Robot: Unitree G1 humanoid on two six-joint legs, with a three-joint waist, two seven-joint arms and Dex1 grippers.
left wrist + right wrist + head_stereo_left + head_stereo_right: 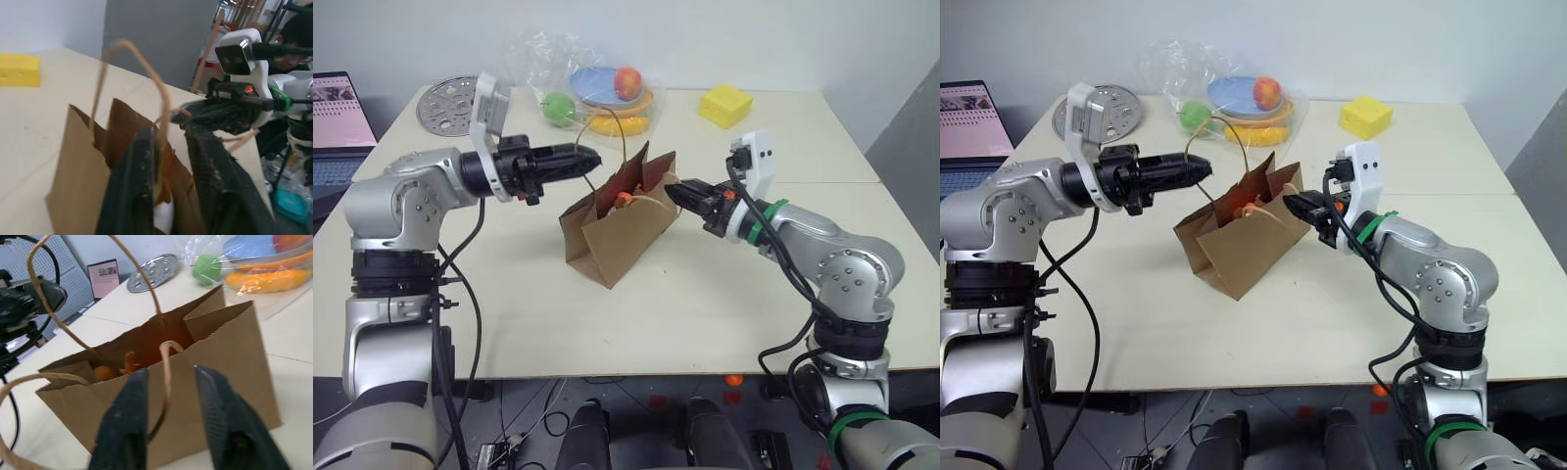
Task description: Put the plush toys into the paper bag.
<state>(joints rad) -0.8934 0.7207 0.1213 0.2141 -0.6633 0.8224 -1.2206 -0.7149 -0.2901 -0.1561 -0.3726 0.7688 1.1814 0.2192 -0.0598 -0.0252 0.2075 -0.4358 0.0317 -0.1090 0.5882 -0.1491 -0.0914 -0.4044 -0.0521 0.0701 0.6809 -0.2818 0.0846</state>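
Brown paper bag [617, 230] stands open, orange inside; both claws parted, holding nothing.

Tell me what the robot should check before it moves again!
1. Bag standing upright on the table: ok.
2. Toys inside the bag: something orange shows inside; both toys in, cannot tell.
3. Left gripper open, cord handle between its fingers: ok.
4. Right gripper open, the other cord between its fingers: ok.
5. No toys left out on the table: not so.
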